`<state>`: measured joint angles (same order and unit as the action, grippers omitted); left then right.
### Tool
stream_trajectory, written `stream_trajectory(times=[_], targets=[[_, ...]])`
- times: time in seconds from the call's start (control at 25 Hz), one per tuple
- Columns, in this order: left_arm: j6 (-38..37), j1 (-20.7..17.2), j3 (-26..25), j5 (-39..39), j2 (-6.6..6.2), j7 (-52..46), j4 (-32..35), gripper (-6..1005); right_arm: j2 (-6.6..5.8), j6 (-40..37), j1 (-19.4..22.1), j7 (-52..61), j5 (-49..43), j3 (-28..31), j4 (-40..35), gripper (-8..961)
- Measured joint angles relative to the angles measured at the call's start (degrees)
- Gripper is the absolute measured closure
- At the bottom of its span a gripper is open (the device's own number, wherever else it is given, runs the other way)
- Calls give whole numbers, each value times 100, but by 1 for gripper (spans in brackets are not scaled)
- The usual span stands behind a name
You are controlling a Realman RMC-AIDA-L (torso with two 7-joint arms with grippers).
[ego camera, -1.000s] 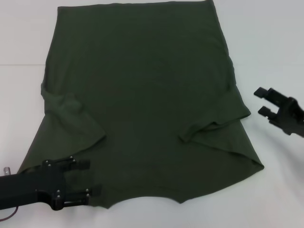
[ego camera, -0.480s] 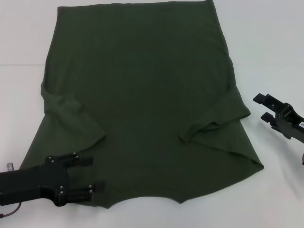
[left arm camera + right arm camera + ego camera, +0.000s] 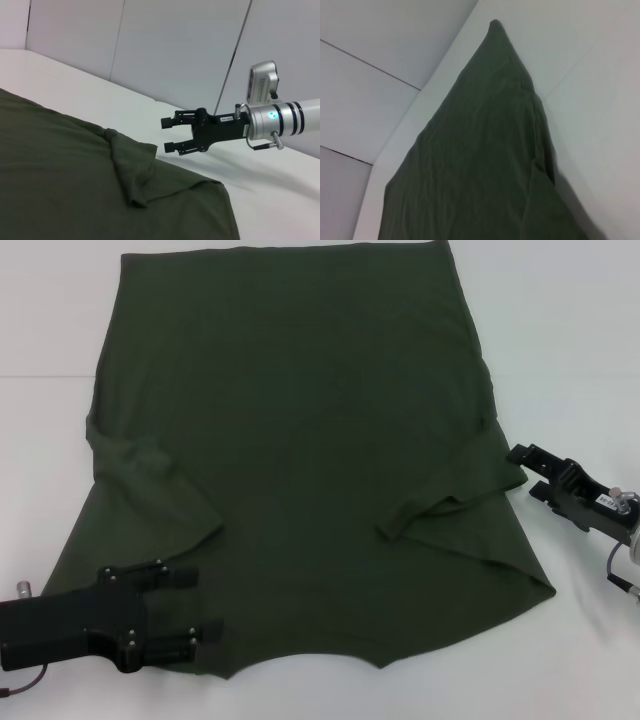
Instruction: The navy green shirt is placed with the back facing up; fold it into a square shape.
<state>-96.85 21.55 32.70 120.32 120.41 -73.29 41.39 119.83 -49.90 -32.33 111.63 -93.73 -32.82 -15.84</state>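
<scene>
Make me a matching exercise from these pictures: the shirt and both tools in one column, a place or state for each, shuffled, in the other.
Column 1:
1. navy green shirt
2. left tool
3. right tool

Column 2:
A. open, beside the shirt's right sleeve edge
B. spread flat on the white table, sleeves folded in
C. open, over the shirt's near left corner

Pairs: 1-B, 2-C, 3-A

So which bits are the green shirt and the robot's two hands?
navy green shirt [image 3: 300, 420]: head view, middle of its plain back.
left hand [image 3: 197, 605]: head view, between its fingertips, over the shirt's near corner.
right hand [image 3: 169, 134]: left wrist view, between its open fingertips.
</scene>
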Motion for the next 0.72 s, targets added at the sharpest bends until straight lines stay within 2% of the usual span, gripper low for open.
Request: stream_trajectory(times=[0.72], targets=[[-1, 6, 0, 0, 0, -54, 0, 193, 23, 506, -298, -115, 5, -41, 130, 116]])
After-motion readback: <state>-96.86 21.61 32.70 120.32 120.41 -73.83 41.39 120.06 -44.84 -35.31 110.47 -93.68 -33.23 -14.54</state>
